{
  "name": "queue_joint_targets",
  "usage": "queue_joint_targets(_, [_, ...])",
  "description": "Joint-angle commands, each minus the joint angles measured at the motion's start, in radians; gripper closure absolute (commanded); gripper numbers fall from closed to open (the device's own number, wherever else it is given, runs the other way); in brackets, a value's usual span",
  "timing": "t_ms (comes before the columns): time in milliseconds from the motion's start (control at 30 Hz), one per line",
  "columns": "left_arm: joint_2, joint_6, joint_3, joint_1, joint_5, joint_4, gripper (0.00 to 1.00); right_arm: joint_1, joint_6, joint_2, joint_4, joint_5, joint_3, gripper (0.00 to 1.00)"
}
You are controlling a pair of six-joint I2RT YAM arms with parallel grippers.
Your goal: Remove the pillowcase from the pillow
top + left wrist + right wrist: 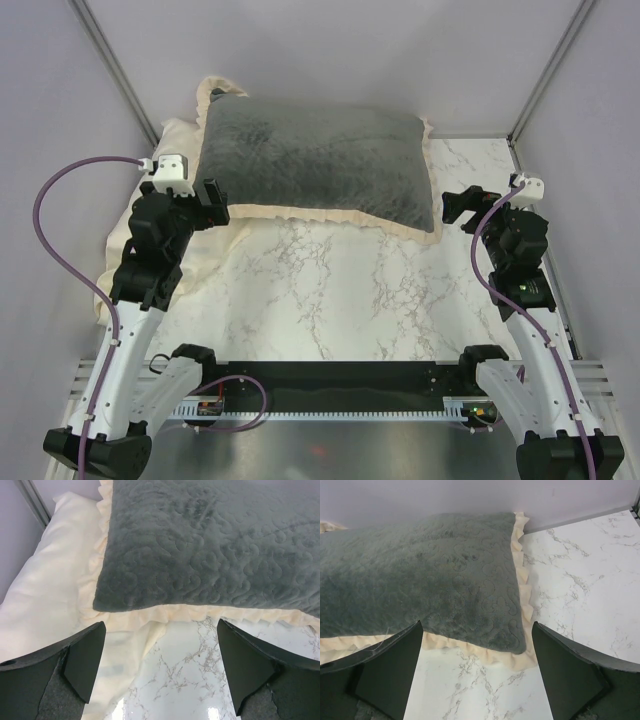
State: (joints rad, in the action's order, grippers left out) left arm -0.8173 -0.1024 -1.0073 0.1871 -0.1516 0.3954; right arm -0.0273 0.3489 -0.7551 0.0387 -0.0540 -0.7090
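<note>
The table (330, 290) is white marble with grey veining, closed in by plain grey walls (330, 50) at the back and sides.

A flat pale-yellow cloth (118, 240) lies along the left side, partly under my left arm. It reaches beneath the left end of the pillowcase (315, 160), so the cloth crowds that corner. The right half of the marble is bare up to the frill (330, 215).

The pillowcase sits at the far side of the table, against the back wall, dark grey quilted face up. It is plump, so the pillow is inside it; none of the pillow's own surface shows. Its long axis runs left to right across the table, slightly skewed, the right end a little nearer to me. I cannot tell which end carries the opening.

The left gripper (161, 624) is near the pillowcase's near-left corner, above the cloth and frill, jaws spread wide and holding nothing. The right gripper (477, 624) is near the near-right corner over marble, likewise wide apart and empty. Neither touches the fabric.
</note>
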Motion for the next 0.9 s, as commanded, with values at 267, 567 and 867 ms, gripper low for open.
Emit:
queue_joint_targets(267, [0.003,0.027,-0.008,-0.003,-0.028,-0.026,0.00,0.001,0.012,-0.004,-0.030,-0.014,-0.001,0.02])
queue_joint_targets(567, [-0.071,0.049,-0.007,-0.005,-0.055,-0.021,0.00,0.000,0.006,-0.018,-0.030,-0.012,0.003,0.02])
queue_joint_targets(867, [-0.304,0.046,-0.060,-0.070,-0.069,-0.052,0.00,0.000,0.005,-0.015,-0.026,-0.026,-0.003,0.02])
